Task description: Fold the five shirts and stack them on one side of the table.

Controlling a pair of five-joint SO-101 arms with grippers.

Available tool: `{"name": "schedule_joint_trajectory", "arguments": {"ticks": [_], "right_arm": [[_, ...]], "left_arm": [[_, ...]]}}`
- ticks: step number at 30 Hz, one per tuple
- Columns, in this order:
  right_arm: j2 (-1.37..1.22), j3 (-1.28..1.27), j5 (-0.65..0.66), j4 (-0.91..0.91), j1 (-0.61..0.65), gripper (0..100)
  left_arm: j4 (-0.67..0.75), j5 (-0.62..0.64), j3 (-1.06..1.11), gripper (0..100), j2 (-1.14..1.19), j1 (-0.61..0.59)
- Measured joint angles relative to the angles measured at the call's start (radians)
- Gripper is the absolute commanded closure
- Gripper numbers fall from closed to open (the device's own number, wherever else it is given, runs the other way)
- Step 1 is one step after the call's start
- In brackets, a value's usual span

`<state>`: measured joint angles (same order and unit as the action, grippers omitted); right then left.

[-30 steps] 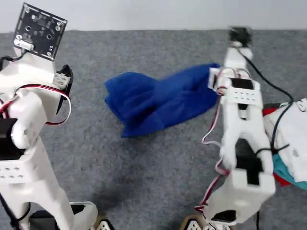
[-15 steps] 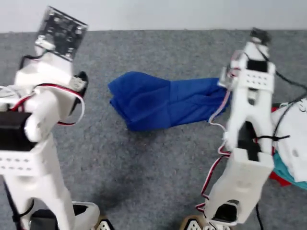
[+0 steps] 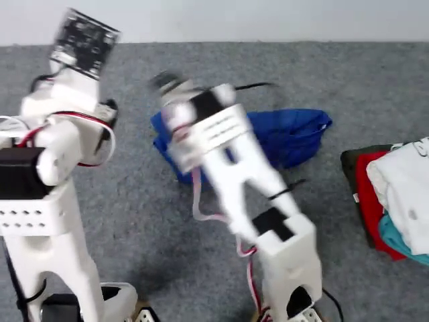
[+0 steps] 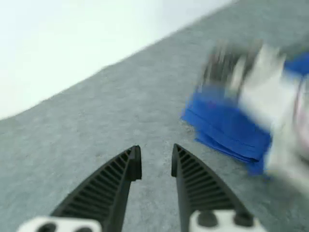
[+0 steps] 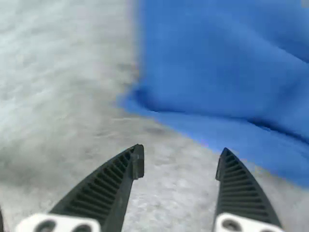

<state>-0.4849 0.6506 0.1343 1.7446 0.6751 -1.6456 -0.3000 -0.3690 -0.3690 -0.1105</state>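
**Right arm swings over to the shirt's left end**

Swept across from the right-hand side within the last half second, the white right arm (image 3: pixel 228 154) now lies over the crumpled blue cloth shirt (image 3: pixel 291 134); the white left arm (image 3: pixel 47 168) has barely shifted. The right jaws hang spread wide and empty above the grey felt table (image 3: pixel 134 221), just short of the shirt's near hem (image 5: pixel 217 58). The left jaws are parted only narrowly, grasping nothing, near the shirt's left end (image 4: pixel 227 133).

This looks like the fold of the last shirt; the pile of folded white, red, teal and dark shirts (image 3: pixel 395 194) sits well apart at the table's right edge. The next move probably calls for dropping the right jaws onto the hem and pinching it.

Bare felt lies open in front of the shirt; both arms crowd its left end, so a clash seems possible.
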Motion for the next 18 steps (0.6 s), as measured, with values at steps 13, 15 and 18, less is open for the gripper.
{"name": "schedule_joint_trajectory", "arguments": {"ticks": [13,15,18], "right_arm": [[-0.230,-0.003,0.023,-0.068,0.120,74.9],[-0.269,-0.003,0.023,-0.094,0.115,74.9],[-0.321,-0.003,0.023,-0.146,0.075,75.0]], "left_arm": [[0.048,0.071,0.000,89,0.000,-0.112],[0.048,0.071,0.000,89,0.000,-0.112],[0.048,0.071,0.000,89,0.000,-0.112]]}}
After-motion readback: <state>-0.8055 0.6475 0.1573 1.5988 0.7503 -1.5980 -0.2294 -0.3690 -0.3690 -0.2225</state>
